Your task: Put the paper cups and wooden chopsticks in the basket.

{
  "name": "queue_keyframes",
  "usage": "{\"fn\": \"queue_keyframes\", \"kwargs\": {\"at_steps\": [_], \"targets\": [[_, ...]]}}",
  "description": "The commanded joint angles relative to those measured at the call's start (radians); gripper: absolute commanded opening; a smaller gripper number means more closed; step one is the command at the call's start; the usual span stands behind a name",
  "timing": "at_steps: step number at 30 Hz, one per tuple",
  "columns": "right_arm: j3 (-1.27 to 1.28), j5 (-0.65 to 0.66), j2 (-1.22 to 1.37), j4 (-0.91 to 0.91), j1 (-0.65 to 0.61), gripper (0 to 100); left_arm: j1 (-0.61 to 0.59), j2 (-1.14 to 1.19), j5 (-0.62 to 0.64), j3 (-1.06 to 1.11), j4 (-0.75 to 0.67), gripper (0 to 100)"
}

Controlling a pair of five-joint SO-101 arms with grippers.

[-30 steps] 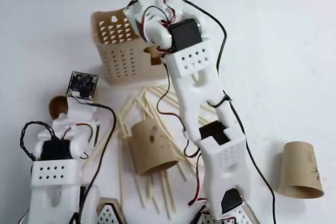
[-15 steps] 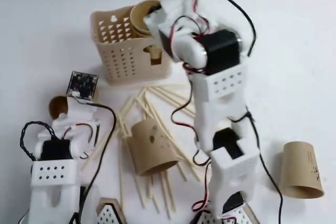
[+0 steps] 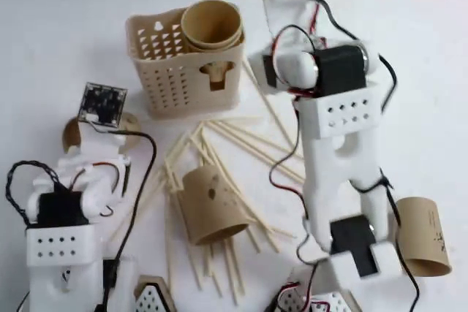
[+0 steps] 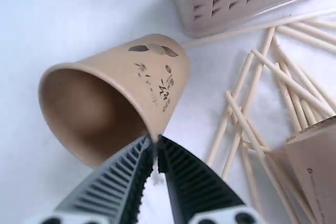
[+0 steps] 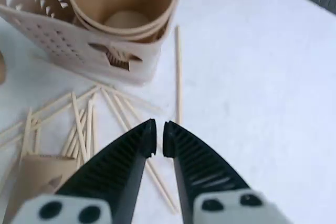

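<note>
High view, basket: the basket (image 3: 172,82) stands upright on the worktop (image 3: 58,34). The nested cups (image 3: 212,23) sit inside it, two as far as I can count the rims.
High view, loose cups: three lie outside the basket. The held cup (image 3: 69,133) is by the left arm, the middle cup (image 3: 212,206) rests on the chopsticks (image 3: 241,144), and the side cup (image 3: 423,237) lies beside the right arm's base.
High view, chopsticks: a loose pile between basket and middle cup, more than ten, too crossed for an exact count. I see none in the basket.
Left wrist view, left end effector (image 4: 155,142): closed to a pinch on the rim of the held cup, which lies on its side near the basket.
Left wrist view, step in hand: I judge this cup goes to the basket next. It is best to lift it clear of the sticks, turn the mouth up, lower it into the nested cups, and only then release.
Right wrist view, right end effector (image 5: 156,129): almost closed, only a thin slit, holding nothing. It hangs beside the basket, close to the end of the lone chopstick (image 5: 178,72).
</note>
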Motion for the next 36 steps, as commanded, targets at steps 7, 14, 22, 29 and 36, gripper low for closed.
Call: {"fn": "queue_keyframes", "kwargs": {"at_steps": [7, 14, 22, 29, 36], "targets": [[0.534, 0.005, -0.228, -0.153, 0.225, 3.8, -0.001, -0.01, 0.003, -0.394, 0.215, 2], [0.916, 0.003, -0.321, -0.441, 0.288, 3.8, 0.001, -0.007, 0.003, -0.666, 0.33, 2], [1.174, 0.003, -0.444, -0.65, 0.297, 3.8, 0.073, -0.004, -0.083, -0.769, 0.226, 3], [1.297, 0.002, -0.483, -0.791, 0.312, 3.8, 0.249, -0.001, -0.084, -0.652, -0.015, 3], [1.347, 0.002, -0.483, -0.849, 0.306, 3.9, 0.358, 0.174, -0.086, -0.634, -0.158, 3]]}}
